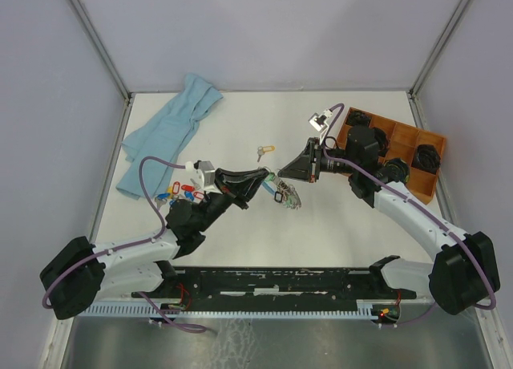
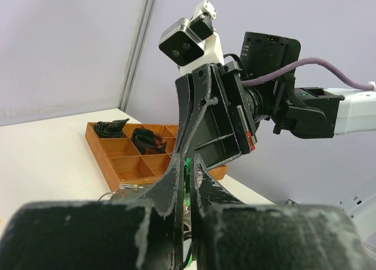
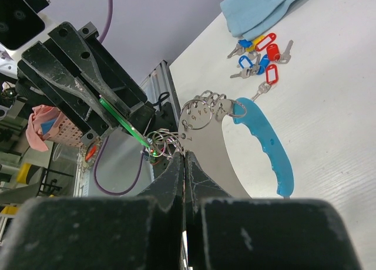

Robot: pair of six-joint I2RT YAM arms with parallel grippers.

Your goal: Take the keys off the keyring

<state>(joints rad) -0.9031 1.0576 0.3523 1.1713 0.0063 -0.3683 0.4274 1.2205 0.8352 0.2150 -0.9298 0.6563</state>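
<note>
The keyring [image 3: 205, 141] [image 1: 284, 194] is a flat silver crescent with a light blue grip [image 3: 267, 144] and small wire rings [image 3: 161, 142] along its edge. It hangs above the table between both arms. My right gripper [image 3: 185, 155] is shut at some of the small wire rings. My left gripper [image 2: 189, 159] is shut on a thin green tag [image 2: 189, 175] joined to those small rings; the right wrist view shows that tag [image 3: 123, 124] running out of the left fingers [image 3: 88, 88]. The key on the tag is hidden. The two grippers almost meet tip to tip [image 1: 274, 176].
Loose keys with red and blue tags [image 1: 180, 191] lie by the left arm. One yellow-tagged key [image 1: 263, 151] lies at mid-table. A light blue cloth [image 1: 172, 124] covers the far left. An orange compartment tray [image 1: 405, 132] with black items stands at the far right.
</note>
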